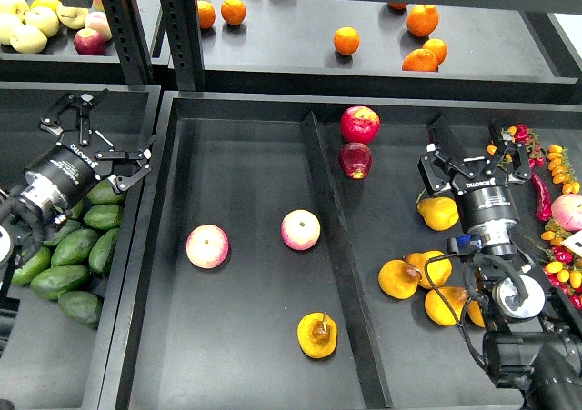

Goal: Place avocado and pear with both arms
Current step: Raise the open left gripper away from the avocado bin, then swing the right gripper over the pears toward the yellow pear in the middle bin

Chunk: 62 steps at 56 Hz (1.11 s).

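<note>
Left gripper point(102, 130) seen at 10 o'clock, fingers spread, nothing held, above avocado pile point(71, 251) in left bin. Right gripper point(468, 155) at 3 o'clock, jaws spread, empty. Pear point(317, 335) found at 6 o'clock, resting in central tray point(245, 355), stem up.

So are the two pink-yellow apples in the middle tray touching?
Apart. The head view shows bare black tray floor between the left apple and the right apple.

I see a big black tray point(245, 355) with a raised bar point(332, 246) down its middle. Behind it is a dark shelf point(291, 60) held by black metal posts point(186, 28). Bright light shines from above.
</note>
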Each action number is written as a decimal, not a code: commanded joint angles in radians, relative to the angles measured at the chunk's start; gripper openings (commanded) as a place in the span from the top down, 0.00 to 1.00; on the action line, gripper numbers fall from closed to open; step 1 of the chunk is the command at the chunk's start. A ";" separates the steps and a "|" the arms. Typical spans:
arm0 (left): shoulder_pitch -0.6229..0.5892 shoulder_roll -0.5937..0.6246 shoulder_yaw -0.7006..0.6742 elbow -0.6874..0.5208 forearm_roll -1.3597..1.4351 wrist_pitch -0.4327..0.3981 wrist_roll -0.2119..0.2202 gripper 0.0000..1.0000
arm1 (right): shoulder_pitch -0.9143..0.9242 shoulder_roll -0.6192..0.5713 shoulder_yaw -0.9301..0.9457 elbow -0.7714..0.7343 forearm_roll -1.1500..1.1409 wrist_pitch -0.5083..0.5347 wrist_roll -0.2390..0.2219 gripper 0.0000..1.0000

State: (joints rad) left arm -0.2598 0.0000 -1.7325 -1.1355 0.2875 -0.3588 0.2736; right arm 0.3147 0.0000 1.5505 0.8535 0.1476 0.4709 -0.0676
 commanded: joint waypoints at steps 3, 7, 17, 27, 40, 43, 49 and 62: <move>0.002 0.000 0.030 -0.004 -0.002 -0.002 -0.119 0.00 | 0.004 0.000 0.002 -0.010 0.000 0.009 0.000 0.00; 0.007 0.000 0.037 -0.016 -0.002 -0.002 -0.142 0.00 | 0.006 0.000 0.003 -0.010 0.000 0.012 0.000 0.00; 0.063 0.000 0.047 -0.075 -0.010 -0.002 -0.145 0.00 | 0.001 0.000 0.005 -0.011 0.000 0.011 -0.001 0.00; 0.122 0.000 0.048 -0.095 -0.065 -0.002 -0.145 0.00 | 0.001 0.000 0.003 -0.008 0.001 0.017 -0.001 0.00; 0.149 0.000 0.045 -0.087 -0.156 -0.002 -0.148 0.00 | 0.003 0.000 -0.016 -0.002 0.000 0.018 -0.017 0.00; 0.149 0.000 0.045 -0.087 -0.162 -0.002 -0.146 0.00 | 0.004 0.000 -0.026 0.002 -0.002 0.018 -0.018 0.00; 0.149 0.000 0.047 -0.090 -0.165 -0.002 -0.143 0.00 | 0.007 0.000 -0.040 0.006 -0.003 0.014 -0.018 0.00; 0.149 0.000 0.045 -0.089 -0.218 -0.002 -0.142 0.00 | 0.014 0.000 -0.040 0.010 -0.022 -0.012 -0.020 0.00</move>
State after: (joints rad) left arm -0.1104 0.0000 -1.6859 -1.2245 0.0982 -0.3606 0.1310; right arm 0.3276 0.0000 1.5112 0.8594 0.1379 0.4684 -0.0869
